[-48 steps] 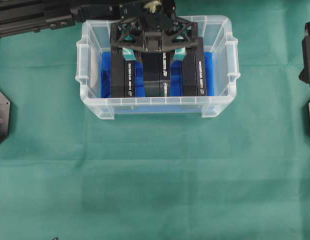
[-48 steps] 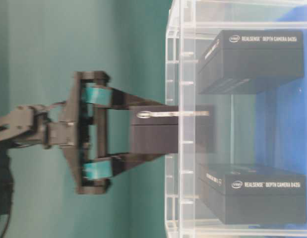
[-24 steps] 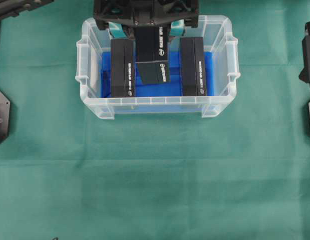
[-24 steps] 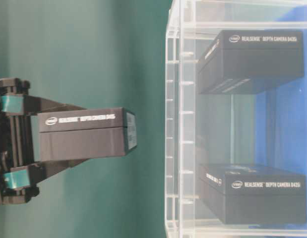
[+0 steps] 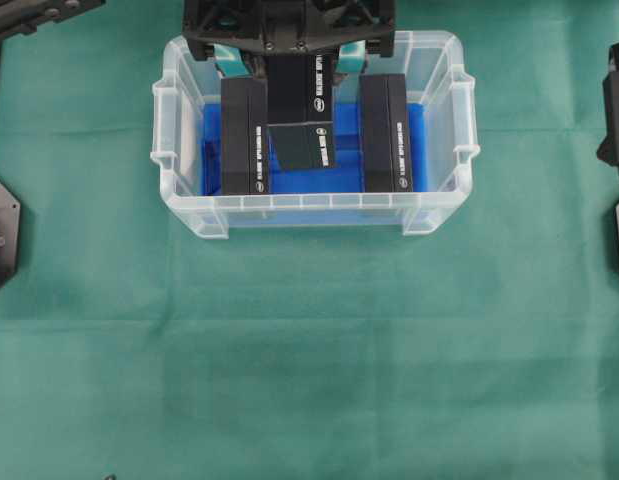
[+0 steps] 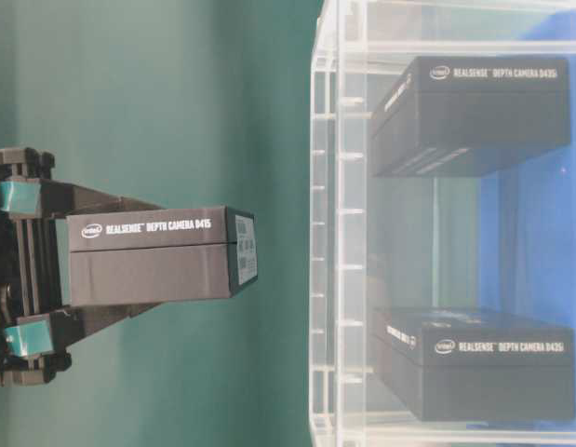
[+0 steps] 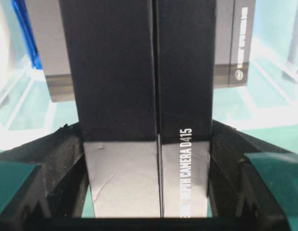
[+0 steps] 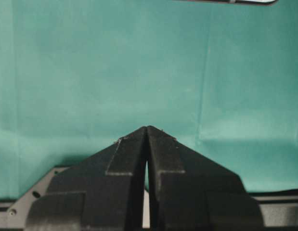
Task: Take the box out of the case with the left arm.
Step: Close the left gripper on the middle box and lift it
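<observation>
Clamped between the two black lattice fingers of the left end effector [image 6: 101, 268]: a long black rectangular cardboard box [image 6: 153, 256] with white "DEPTH CAMERA D415" lettering, gripped on its two long sides near one end, teal pads [image 6: 18, 196] set further back on the fingers. Hanging clear above the large clear plastic case [image 5: 314, 130], over its middle toward the far wall, lower end free of the rim and touching nothing. Inside the case, on the bright blue lining [image 5: 329, 180]: two more black boxes, the left black box [image 5: 244, 135] near the left wall and the right black box [image 5: 387, 132] near the right wall, well apart, with a bare blue strip between them. Case sitting on the green cloth-covered table [image 5: 309, 350], toward its far edge and roughly midway across. At the right edge of the table, the right end effector [image 8: 147, 132], jaws closed tip to tip on nothing, above bare green cloth.
</observation>
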